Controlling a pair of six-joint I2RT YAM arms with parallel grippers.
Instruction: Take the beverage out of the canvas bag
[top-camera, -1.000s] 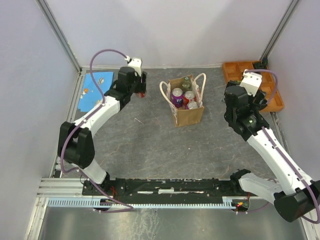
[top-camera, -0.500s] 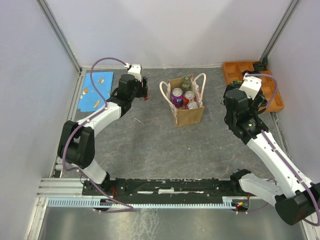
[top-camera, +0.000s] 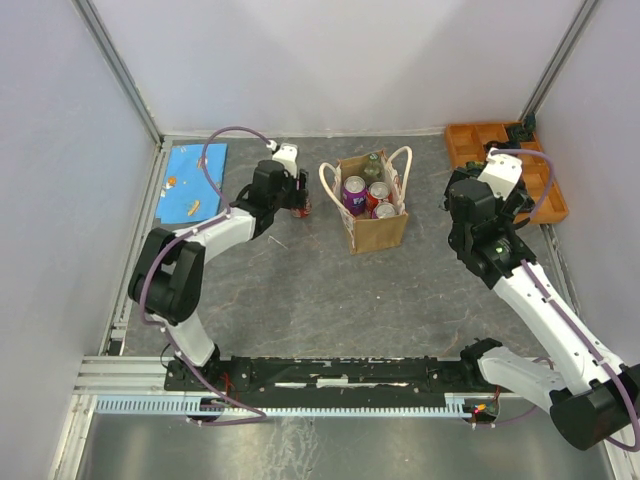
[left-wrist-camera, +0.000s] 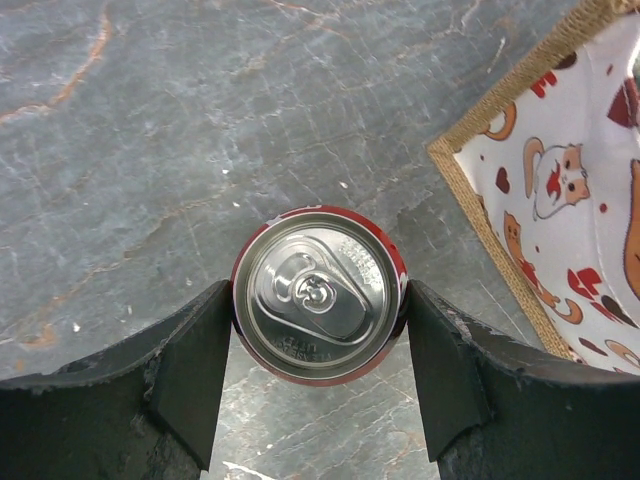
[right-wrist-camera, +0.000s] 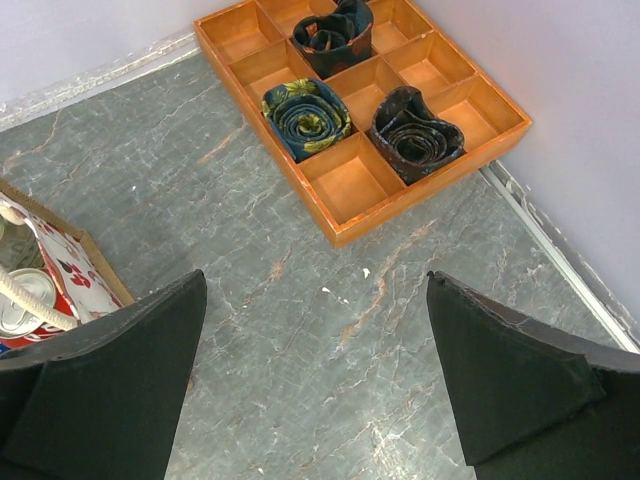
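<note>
Left gripper: clamped on red aluminium drink can, outside the tan canvas bag, at its nine o'clock. Right gripper: jaws spread, empty. Step judged: setting down. Next, probably: release, lift straight.

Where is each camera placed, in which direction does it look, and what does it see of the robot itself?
Top external: high behind the robot, looking down at the table; left arm and right arm show.
Left wrist: on that wrist, looks straight down; left fingers shut on a red can beside the canvas bag.
Right wrist: on that wrist, looks down and ahead at the orange tray; right fingers open, empty.
Shared: all three show the bag; top and right wrist, the tray.
</note>
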